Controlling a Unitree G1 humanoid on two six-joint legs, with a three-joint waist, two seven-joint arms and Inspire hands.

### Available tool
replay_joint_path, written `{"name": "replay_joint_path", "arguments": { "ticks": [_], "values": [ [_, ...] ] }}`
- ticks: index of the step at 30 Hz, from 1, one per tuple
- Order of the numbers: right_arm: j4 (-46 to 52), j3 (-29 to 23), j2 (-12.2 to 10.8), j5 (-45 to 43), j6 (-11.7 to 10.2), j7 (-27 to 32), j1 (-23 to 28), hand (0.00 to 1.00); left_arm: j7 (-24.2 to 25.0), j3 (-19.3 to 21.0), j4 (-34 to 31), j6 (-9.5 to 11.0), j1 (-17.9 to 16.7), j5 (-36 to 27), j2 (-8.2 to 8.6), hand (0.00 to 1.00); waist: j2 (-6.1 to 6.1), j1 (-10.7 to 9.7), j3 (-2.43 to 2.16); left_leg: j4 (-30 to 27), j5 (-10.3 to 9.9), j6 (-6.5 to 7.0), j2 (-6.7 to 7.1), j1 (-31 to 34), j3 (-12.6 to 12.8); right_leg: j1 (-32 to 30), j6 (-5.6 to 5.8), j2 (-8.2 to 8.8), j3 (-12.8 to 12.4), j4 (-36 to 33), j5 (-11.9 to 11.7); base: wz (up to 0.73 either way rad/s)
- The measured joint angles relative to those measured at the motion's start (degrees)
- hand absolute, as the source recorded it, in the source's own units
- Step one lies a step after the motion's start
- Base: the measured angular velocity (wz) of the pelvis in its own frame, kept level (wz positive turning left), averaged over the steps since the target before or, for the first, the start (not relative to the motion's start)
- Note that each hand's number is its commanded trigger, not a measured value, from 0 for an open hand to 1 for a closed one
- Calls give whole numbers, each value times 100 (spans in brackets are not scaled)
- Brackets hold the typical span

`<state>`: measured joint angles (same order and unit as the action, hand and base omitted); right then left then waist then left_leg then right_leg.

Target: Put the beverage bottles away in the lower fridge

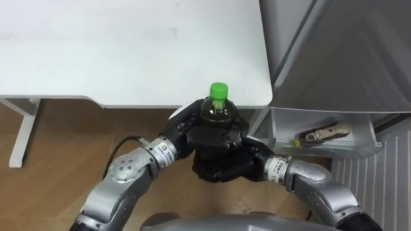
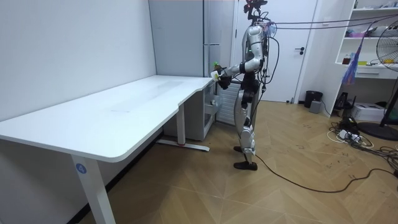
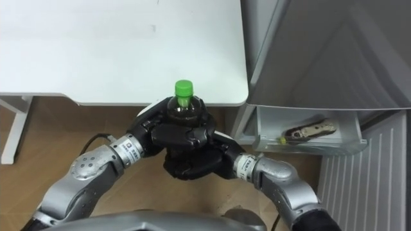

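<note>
A dark drink bottle with a green cap (image 1: 219, 91) (image 3: 184, 87) stands upright between both hands, just off the white table's near corner. My left hand (image 1: 186, 128) (image 3: 153, 125) wraps its fingers round the bottle from the left. My right hand (image 1: 232, 157) (image 3: 199, 157) curls round the bottle's front and lower part from the right. The bottle's body is mostly hidden by the fingers. In the room view I stand at the table's far corner, facing the grey fridge (image 2: 199, 37), holding the bottle (image 2: 216, 66) out in front.
The white table (image 1: 128, 58) fills the upper left, on a white leg (image 1: 22, 138). The grey fridge (image 1: 340, 51) stands to the right. Its low door shelf (image 1: 321, 138) hangs open and holds a small item (image 1: 324, 133). Wooden floor lies below.
</note>
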<state>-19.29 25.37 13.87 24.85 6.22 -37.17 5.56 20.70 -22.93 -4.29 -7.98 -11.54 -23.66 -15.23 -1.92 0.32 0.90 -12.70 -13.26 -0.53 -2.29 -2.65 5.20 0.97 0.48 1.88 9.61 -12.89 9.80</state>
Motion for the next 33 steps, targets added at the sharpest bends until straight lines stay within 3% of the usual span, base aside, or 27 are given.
{"name": "replay_joint_path", "arguments": {
  "ticks": [1,33],
  "values": [
    [0,0,1,2,-1,0,0,100,0,1,0,0,0,-17,0,0,0,0,0,0,0,0,0,-1,1,-1,0,0,0,0,0,0],
    [22,156,-42,553,4,-177,2,100,-71,35,-26,221,82,-38,95,0,54,10,-11,50,0,0,2,-73,-4,20,-1,-5,-10,2,0,0]
  ]
}}
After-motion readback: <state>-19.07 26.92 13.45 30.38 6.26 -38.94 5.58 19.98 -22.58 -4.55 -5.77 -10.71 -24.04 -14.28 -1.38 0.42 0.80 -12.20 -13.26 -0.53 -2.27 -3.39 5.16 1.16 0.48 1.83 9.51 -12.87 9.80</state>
